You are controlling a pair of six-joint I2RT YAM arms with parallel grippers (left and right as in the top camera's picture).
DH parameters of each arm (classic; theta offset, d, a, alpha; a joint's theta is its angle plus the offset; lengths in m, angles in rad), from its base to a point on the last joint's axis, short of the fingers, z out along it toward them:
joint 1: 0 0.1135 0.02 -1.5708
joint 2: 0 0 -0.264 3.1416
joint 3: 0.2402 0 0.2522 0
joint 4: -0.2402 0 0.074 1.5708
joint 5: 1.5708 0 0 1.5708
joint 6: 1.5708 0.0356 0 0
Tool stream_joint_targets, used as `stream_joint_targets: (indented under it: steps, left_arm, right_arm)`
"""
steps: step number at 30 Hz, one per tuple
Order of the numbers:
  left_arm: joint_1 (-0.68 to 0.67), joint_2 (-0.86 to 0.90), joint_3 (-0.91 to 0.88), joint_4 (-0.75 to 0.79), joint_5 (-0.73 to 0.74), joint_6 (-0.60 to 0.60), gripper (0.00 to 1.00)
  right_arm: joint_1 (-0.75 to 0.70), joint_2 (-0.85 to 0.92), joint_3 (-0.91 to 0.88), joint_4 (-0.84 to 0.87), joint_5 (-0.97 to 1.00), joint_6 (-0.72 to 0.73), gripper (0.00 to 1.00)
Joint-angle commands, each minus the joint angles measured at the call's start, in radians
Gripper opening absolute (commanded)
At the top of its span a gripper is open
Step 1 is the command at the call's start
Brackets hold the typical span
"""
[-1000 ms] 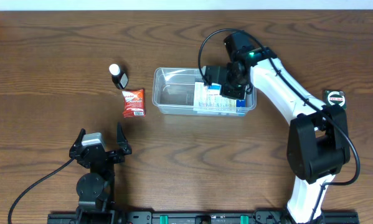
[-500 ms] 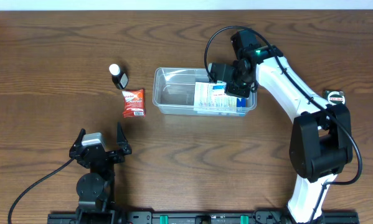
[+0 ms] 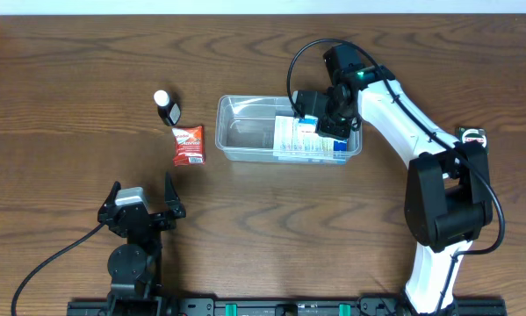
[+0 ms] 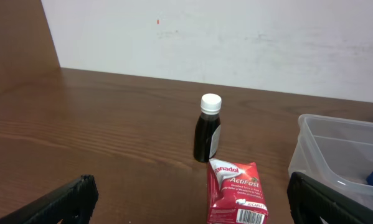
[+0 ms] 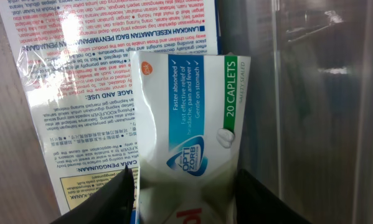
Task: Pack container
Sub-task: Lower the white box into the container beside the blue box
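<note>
Placing step, by the look of it. Right fingers (image 5: 108, 199) opening on either side of a caplet box (image 5: 192, 118), low inside the right end of the container (image 3: 220, 123). Clear tub itself out on the tabletop (image 3: 69, 70), well ahead and to the right of the left fingers (image 4: 61, 202). Left fingers spread wide apart, holding nothing, well above the tabletop.

To do it well: lower straight down, keeping the box flat and square to the printed white carton (image 5: 68, 81) just beneath and to the left of the right fingers. Let go only once the box is resting. Then lift vertically before any sideways move.

Edges: clear tub wall close on the right of the right fingers in the wrist view, so little slack on that side and no sliding toward it. Rim to be cleared on the way out. More open room in the tub's left half, beyond the carton.

Ahead of the left fingers: a dark bottle (image 4: 208, 130) standing upright, and a red packet (image 4: 236, 193) lying just nearer. Touching or not, hard to tell. Bare tabletop all round them, with plenty of room for an approach from the near side.
</note>
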Motion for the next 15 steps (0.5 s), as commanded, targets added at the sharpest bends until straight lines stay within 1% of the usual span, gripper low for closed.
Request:
stream_joint_targets:
  steps: [1, 4, 9, 11, 14, 15]
  left_arm:
    - [0.004, -0.007, -0.03, -0.018, -0.001, 0.01, 0.98]
    - [0.004, -0.007, -0.03, -0.018, -0.001, 0.01, 0.98]
    - [0.004, -0.007, -0.03, -0.018, -0.001, 0.01, 0.98]
    - [0.004, -0.007, -0.03, -0.018, -0.001, 0.01, 0.98]
    - [0.004, -0.007, -0.03, -0.018, -0.001, 0.01, 0.98]
    - [0.004, -0.007, -0.03, -0.018, -0.001, 0.01, 0.98]
  right_arm:
    - [0.006, -0.005, 0.014, 0.002, -0.001, 0.035, 0.49]
    - [0.017, -0.029, 0.036, 0.002, 0.004, 0.09, 0.5]
    - [0.022, -0.084, 0.043, 0.003, 0.032, 0.126, 0.53]
    - [0.024, -0.114, 0.043, 0.002, 0.032, 0.162, 0.54]
    - [0.024, -0.169, 0.043, 0.003, 0.033, 0.259, 0.54]
    - [0.024, -0.192, 0.043, 0.002, 0.033, 0.316, 0.53]
